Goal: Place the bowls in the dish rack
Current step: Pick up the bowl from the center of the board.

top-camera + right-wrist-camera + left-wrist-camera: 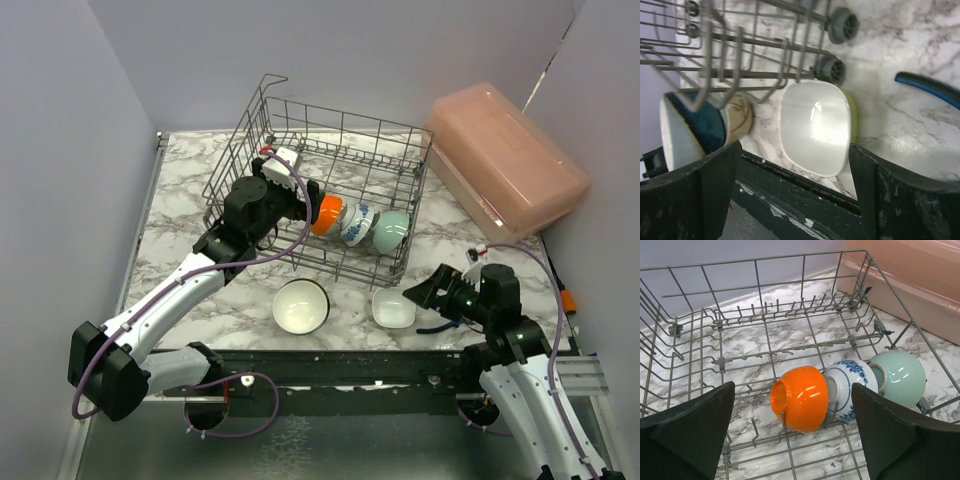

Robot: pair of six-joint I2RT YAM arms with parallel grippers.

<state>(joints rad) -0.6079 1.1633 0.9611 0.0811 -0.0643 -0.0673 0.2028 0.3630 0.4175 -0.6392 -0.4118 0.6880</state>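
The grey wire dish rack [330,110] holds three bowls on their sides in a row: orange [326,213], blue-patterned white [357,222] and mint green [391,228]. My left gripper [303,205] is above the rack, open, its fingers clear of the orange bowl [802,397]. On the table in front of the rack stand a round dark teal bowl with a white inside [301,305] and a squarish white bowl with a lime-green outside [393,308]. My right gripper [422,295] hovers open just right of that white bowl [815,130].
A pink translucent box [505,160] leans at the back right against the wall. The rack's small wheels [832,70] stand just beyond the white bowl. A tool with a blue and black handle lies on the marble. The table's black front edge [805,200] runs right below the two loose bowls.
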